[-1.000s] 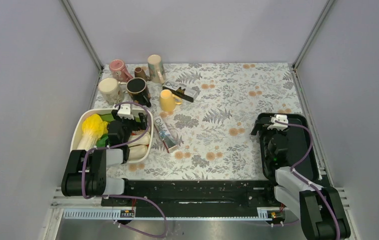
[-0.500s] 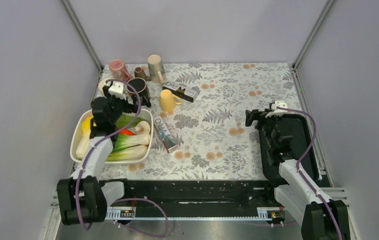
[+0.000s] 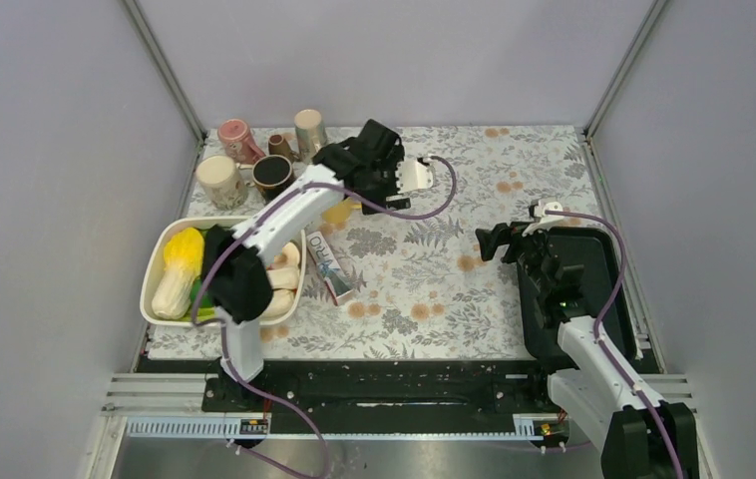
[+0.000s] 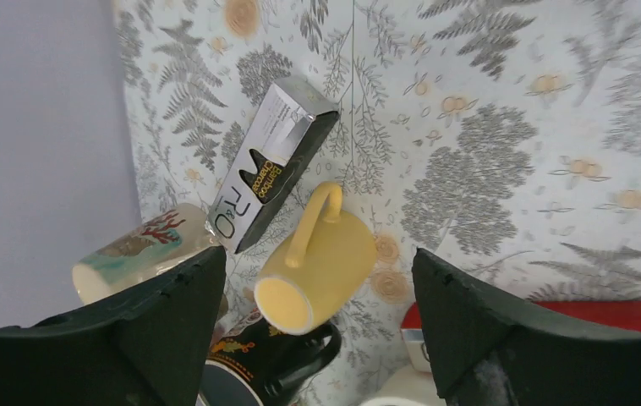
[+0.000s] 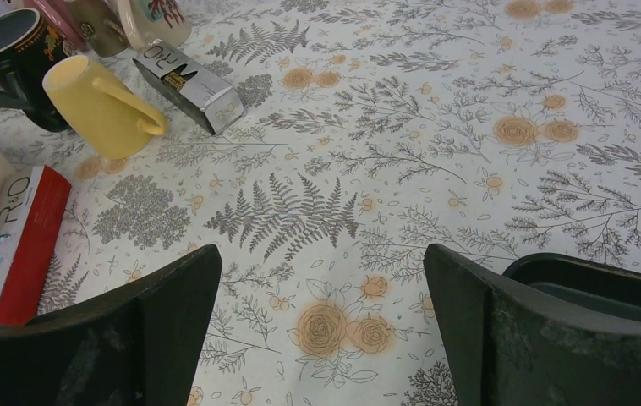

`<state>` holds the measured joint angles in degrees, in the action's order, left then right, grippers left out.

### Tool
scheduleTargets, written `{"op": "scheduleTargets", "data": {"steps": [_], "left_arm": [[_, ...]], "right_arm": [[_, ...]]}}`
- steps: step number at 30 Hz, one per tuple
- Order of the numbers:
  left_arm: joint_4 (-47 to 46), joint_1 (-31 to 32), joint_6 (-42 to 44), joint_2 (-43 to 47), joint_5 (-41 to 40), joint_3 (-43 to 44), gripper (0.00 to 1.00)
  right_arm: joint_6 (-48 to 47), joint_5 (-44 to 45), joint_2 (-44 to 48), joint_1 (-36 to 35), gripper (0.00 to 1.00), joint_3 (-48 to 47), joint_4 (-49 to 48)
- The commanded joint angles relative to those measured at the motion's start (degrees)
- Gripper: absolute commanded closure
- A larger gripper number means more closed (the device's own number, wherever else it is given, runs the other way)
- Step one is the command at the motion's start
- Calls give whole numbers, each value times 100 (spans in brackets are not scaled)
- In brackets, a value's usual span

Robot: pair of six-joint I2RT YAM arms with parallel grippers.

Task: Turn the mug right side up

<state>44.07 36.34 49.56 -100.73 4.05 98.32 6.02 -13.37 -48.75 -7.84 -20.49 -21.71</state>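
Far left, white dish (image 3: 158, 261) full of vegetables sits at the counter (image 3: 434, 289) edge, not part of the task. Behind it is a cluster of other cups: cream mug (image 3: 219, 180), black mug (image 3: 272, 175), both mouth up, plus a few more at the back corner. Task thing is the yellow mug (image 4: 338, 254), just right of the black mug and beside the silver box (image 4: 271, 165). It stands mouth down on the counter, flat base on top, handle pointing toward the box. Left arm is stretched out over it, and the left gripper (image 4: 317, 254) hangs above the mug with its jaws spread wide. In the wrist view the mug sits between the two fingers but below them, with nothing pinched and no contact visible. A red box (image 3: 332, 264) lies nearer the arms, clear of the mug. Further right, the right gripper (image 5: 321, 254) is also spread and holding nothing. It hovers over bare counter well apart from the mug, at the edge of the black tray (image 3: 593, 289). Progress looks early: only the approach is done, and the mug is not yet grasped, lifted or flipped. Left to do is come down, close on the body or handle, turn it over and set it on its base. Neighbours are tight, so the black mug and silver box could get bumped.
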Motion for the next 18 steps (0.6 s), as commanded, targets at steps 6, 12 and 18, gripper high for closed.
{"op": "scheduleTargets", "data": {"steps": [6,12,18], "left_arm": [[1580,-6,1042,-2869,-2152,2615,16],[1522,-287,1027,-3445,-2429,2806,25],[1357,-499,1038,-3585,-2434,2623,39]], "right_arm": [[62,-7,-264,-21,0,20,-386],[65,-10,-413,-24,1,-78,-278],[56,7,-453,-25,1,-71,-272]]}}
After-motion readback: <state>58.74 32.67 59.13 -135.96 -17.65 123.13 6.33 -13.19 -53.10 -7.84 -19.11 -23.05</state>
